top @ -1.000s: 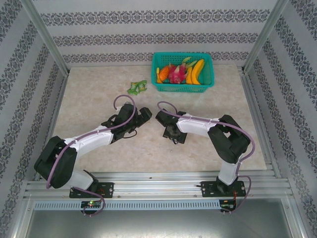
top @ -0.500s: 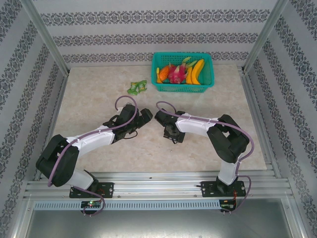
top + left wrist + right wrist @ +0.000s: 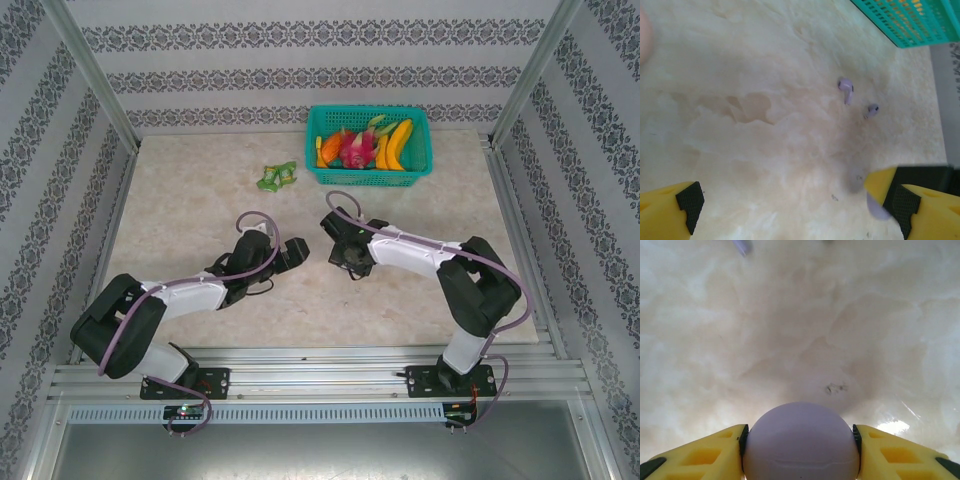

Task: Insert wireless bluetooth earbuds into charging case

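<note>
Open tabletop point(image 3: 170, 215) at both sides, earbuds point(image 3: 845, 89) loose mid-table; basket point(image 3: 365, 177) and green toy point(image 3: 277, 177) crowding the far edge

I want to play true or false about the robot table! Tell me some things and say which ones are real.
1. The right gripper is holding a round lilac case between its yellow fingers. True.
2. The left gripper is squeezing an earbud. False: its jaws are wide open with nothing between them, and two lilac earbuds lie on the table ahead of it.
3. The teal basket has fruit in it. True.
4. The green toy sits inside the basket. False: it lies on the table, left of the basket.
</note>
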You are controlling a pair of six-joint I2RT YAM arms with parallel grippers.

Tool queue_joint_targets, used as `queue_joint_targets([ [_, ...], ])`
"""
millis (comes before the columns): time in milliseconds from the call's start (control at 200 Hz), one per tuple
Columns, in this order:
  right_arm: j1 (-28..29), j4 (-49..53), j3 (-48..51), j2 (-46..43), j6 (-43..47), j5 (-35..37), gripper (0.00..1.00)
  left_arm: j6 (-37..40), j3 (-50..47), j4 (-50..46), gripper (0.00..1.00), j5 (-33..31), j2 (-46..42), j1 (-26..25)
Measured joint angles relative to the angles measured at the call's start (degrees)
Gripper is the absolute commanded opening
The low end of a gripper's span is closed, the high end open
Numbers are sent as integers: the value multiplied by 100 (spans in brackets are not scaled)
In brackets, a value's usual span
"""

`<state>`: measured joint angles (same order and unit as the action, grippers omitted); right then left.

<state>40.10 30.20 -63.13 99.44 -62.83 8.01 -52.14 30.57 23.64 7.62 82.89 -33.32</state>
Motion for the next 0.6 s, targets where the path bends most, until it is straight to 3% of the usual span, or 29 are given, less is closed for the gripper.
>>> queue_joint_targets([
  [305,-417,-461,-26,-31,-177,-538,41,284,-533,1895,83,573,619,-35],
  [600,-625,-800,-168,-31,-461,-975,40,374,-503,3189,68,756,1543,-415],
])
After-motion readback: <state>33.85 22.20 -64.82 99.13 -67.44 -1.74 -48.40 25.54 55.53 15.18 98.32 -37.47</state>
